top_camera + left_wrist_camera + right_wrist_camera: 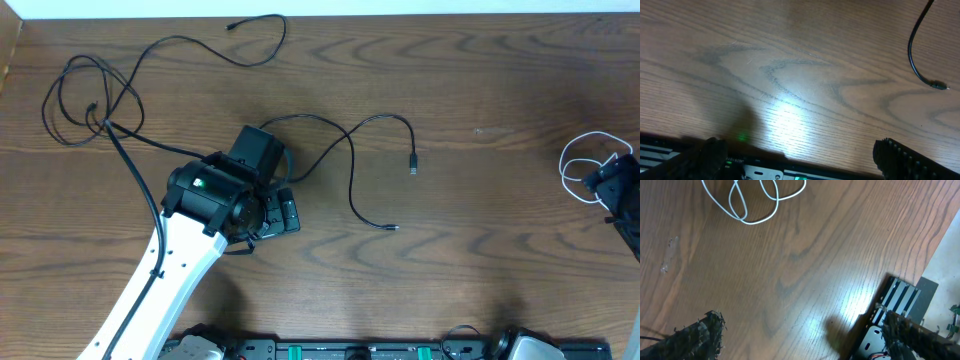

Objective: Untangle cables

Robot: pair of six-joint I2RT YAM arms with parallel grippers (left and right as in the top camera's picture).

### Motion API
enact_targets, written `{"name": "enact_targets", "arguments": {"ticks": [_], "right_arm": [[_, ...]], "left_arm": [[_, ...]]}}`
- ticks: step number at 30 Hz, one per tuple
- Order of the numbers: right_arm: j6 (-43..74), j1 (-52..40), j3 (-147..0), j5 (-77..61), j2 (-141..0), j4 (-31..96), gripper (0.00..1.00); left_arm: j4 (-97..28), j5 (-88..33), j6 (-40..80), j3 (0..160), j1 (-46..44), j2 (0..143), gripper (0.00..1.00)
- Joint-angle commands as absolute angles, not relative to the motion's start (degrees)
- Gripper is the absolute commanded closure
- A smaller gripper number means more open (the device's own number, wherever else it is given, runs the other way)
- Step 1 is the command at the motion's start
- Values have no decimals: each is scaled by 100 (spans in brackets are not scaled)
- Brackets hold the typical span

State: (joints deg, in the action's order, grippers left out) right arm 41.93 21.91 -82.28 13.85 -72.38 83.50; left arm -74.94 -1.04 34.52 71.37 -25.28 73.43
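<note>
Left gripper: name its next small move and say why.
Probably shift the left gripper toward the plug end of the black cable and lower onto it. The jaws stand open and empty over bare table, and that loose end lies closest.

On the table [480, 80], 1 cable tangle [103, 122] lies upper left, 1 loose cable [350, 180] centre, 1 coiled cable [563, 168] far right.

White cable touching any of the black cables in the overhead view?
No. The white cable lies looped by itself at the far right, well apart from the black cables at left and centre.
</note>
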Motion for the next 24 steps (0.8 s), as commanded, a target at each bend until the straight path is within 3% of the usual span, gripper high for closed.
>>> {"name": "enact_targets", "arguments": {"ticks": [1,24], "right_arm": [[4281,2220,-8232,1441,-7229,8357,1],[4281,2220,-8232,1441,-7229,8357,1]], "left_arm": [[-7505,-93,3483,7107,-2508,7373,2],[-7277,-93,3483,6790,-2508,7376,1]]}}
